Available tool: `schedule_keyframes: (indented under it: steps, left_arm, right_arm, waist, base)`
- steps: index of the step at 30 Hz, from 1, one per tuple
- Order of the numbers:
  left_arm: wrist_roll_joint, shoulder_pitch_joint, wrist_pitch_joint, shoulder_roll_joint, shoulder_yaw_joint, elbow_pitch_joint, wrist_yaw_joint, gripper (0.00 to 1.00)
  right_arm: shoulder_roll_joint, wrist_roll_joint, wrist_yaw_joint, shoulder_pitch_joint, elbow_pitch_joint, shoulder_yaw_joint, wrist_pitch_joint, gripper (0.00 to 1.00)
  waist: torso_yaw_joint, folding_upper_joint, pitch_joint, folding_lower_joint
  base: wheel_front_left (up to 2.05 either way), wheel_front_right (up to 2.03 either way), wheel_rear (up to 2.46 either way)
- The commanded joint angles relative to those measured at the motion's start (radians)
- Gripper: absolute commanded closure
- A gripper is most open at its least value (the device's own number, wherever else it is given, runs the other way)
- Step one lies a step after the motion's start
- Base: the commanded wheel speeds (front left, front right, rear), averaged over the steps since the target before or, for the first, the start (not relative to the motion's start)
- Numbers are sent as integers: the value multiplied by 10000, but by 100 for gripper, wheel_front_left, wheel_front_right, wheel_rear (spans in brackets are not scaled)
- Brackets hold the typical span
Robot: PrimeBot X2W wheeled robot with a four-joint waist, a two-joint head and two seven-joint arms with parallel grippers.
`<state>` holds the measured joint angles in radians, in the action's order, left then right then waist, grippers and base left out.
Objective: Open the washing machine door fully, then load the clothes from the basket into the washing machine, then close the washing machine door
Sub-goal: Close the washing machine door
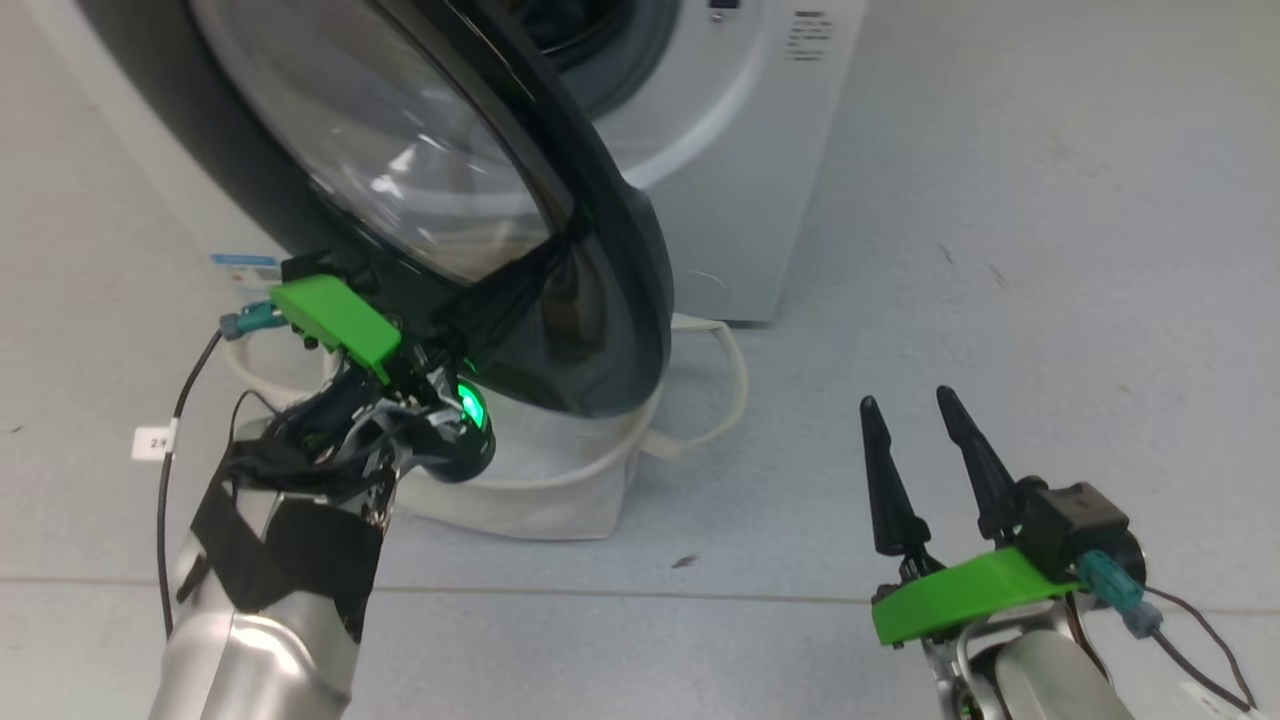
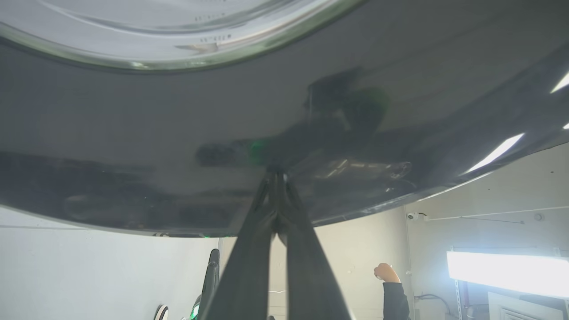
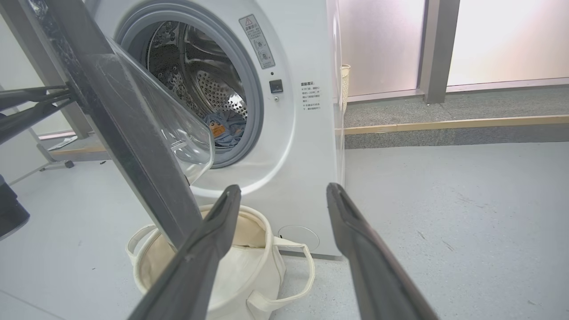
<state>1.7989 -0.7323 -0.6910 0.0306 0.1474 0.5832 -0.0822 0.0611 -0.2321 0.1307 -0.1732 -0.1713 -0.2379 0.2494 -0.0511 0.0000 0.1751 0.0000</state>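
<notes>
Our left gripper (image 2: pixel 276 178), pinched closed, touches the glossy black-rimmed round glass door (image 1: pixel 610 290). Our right gripper (image 1: pixel 905 400) gapes empty right of it

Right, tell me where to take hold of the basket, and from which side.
Probably the looped handle on the right side of the basket: it stands free over the floor, thin enough to pinch. Come from the right with the open right claw; the washing machine door overhangs the other side.

We find the basket (image 3: pixel 258 275) on the floor (image 3: pixel 444 213) before the washing machine (image 3: pixel 306 146), beneath the open washing machine door (image 3: pixel 146 178); the clothes (image 3: pixel 229 129) lie in the drum (image 3: pixel 195 75).
</notes>
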Motion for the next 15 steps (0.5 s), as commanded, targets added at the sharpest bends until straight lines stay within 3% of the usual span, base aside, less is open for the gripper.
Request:
schedule_keyframes:
  steps: [1,7,10,15]
  left_arm:
    - [163,-577,340,198,-234,-186,-170,100]
    - [205,-867,1443,197,130,74,-436,100]
    - [-692,-906,2184,314,437,274,-461,100]
    - [-3999,-878,4543,998,1844,-368,-480,100]
  right_arm:
    - [-108,-93,0,-309,374,-173,124,0]
    - [-108,-129,0,-296,329,-98,124,0]
    - [-108,-153,0,-318,396,-57,124,0]
    - [-108,-84,0,-390,605,134,124,0]
  waist:
    - [-431,0,214,0]
    - [-635,0,306,0]
    - [-580,0,306,0]
    - [-85,0,326,0]
  base:
    - [0,0,0]
    - [0,0,0]
    - [0,0,0]
    - [0,0,0]
